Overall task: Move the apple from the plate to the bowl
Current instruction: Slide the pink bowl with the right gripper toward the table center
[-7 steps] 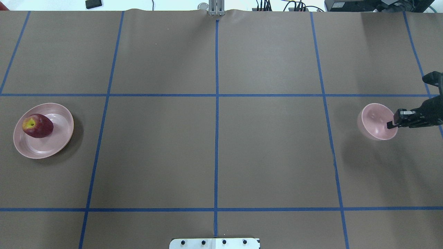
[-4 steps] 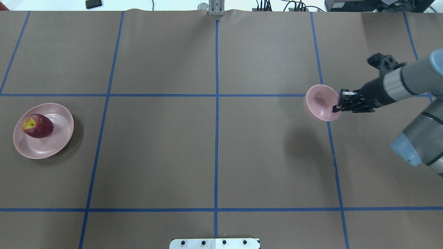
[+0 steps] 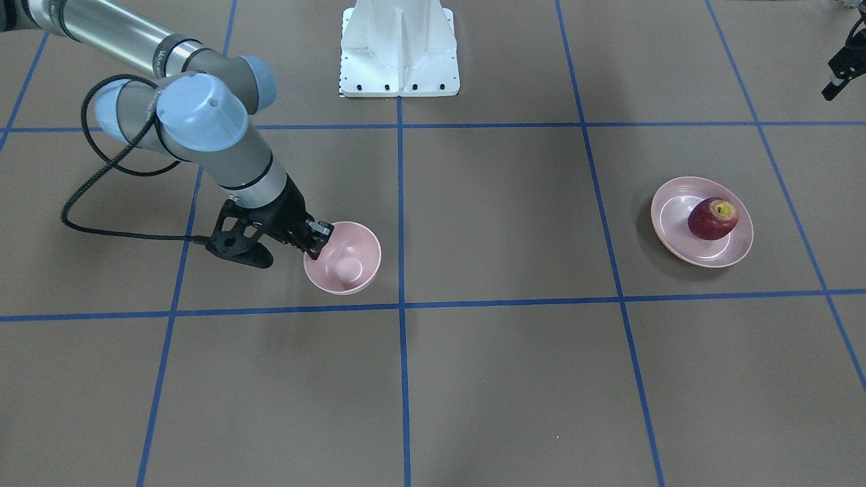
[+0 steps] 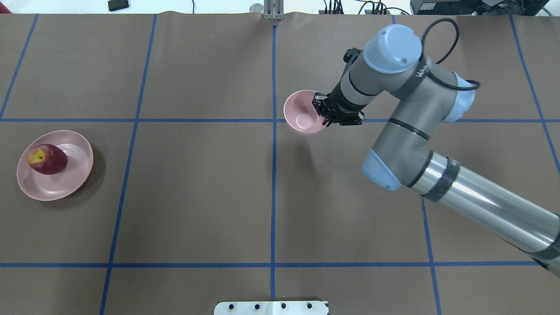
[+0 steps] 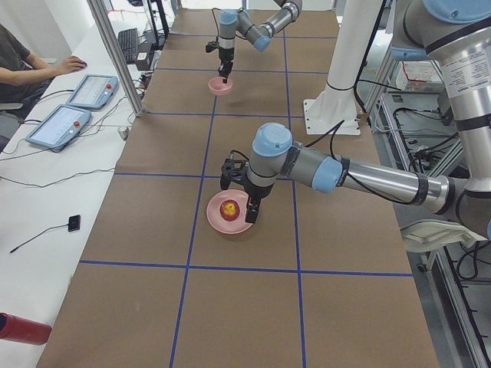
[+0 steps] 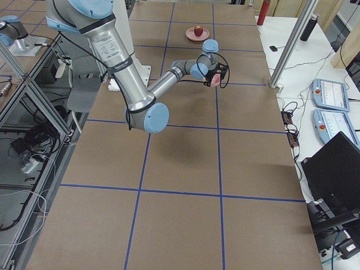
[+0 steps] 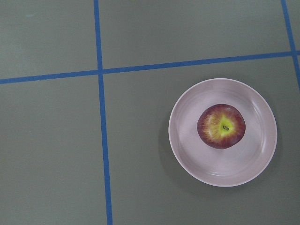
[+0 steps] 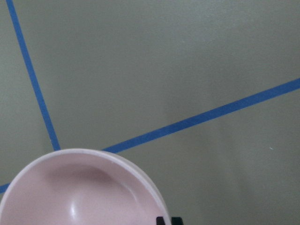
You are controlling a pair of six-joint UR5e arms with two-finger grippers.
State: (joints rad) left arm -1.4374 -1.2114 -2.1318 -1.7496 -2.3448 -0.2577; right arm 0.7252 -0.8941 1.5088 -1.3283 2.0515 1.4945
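Note:
The dark red apple (image 4: 48,159) lies on the pale pink plate (image 4: 75,169) at the table's left; both also show in the left wrist view, apple (image 7: 221,126) on plate (image 7: 201,164). My right gripper (image 4: 324,114) is shut on the right rim of the small pink bowl (image 4: 301,113) and holds it just above the table, right of the centre line. In the front view the gripper (image 3: 316,242) pinches the empty bowl (image 3: 348,260). My left gripper (image 3: 839,71) is high up beside the plate; it is open.
Blue tape lines (image 4: 273,175) divide the brown table into squares. The white robot base (image 3: 399,47) stands at the robot's edge. An operator (image 5: 23,61) sits at a side desk with tablets (image 5: 92,90); a red bottle (image 5: 23,330) lies there.
My right arm has carried the bowl from the table's right edge leftward and farther away, to just right of the centre line. Apple and plate have not moved.

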